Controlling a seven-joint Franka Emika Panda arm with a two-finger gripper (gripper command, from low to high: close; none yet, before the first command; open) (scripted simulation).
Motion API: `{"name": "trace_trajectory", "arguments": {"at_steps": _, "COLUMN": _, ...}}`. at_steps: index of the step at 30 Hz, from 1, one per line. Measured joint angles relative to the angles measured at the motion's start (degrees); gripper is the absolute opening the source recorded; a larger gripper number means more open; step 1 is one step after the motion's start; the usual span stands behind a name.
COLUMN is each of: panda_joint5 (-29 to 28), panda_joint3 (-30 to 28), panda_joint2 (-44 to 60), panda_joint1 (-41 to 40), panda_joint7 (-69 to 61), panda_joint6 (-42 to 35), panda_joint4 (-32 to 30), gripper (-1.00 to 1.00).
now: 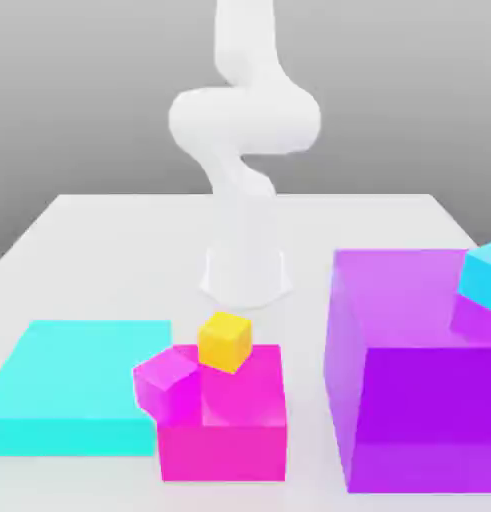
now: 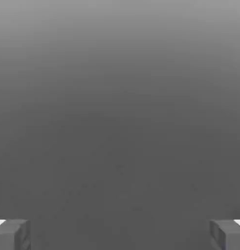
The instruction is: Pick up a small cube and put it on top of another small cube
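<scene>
While the jaws stand apart, empty, the yellow cube [image 1: 225,342] lies at the pink block [image 1: 224,450]'s edge nearest the arm [image 1: 245,120]; its bearing from them cannot be told.

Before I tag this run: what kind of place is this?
Looks like a simulated tabletop manipulation scene, not a real room: a plain white robot arm, a bare pale table against a blank grey backdrop, and flat-coloured blocks such as the big purple block.
</scene>
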Motion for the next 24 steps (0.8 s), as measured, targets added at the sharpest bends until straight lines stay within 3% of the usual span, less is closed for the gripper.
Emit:
{"name": "trace_trajectory", "arguments": {"at_steps": 14, "panda_joint5": -3.3, "panda_joint3": -2.7, "panda_joint2": 29.4, "panda_joint1": -9.2, "panda_joint7": 11.8, "panda_joint6": 3.6, "panda_joint4": 8.5, "gripper": 0.00}}
{"name": "trace_trajectory", "arguments": {"at_steps": 24, "panda_joint5": -0.4, "panda_joint3": -6.0, "panda_joint2": 50.2, "panda_joint1": -15.3, "panda_joint7": 16.6, "panda_joint6": 6.3, "panda_joint4": 14.4, "gripper": 0.00}}
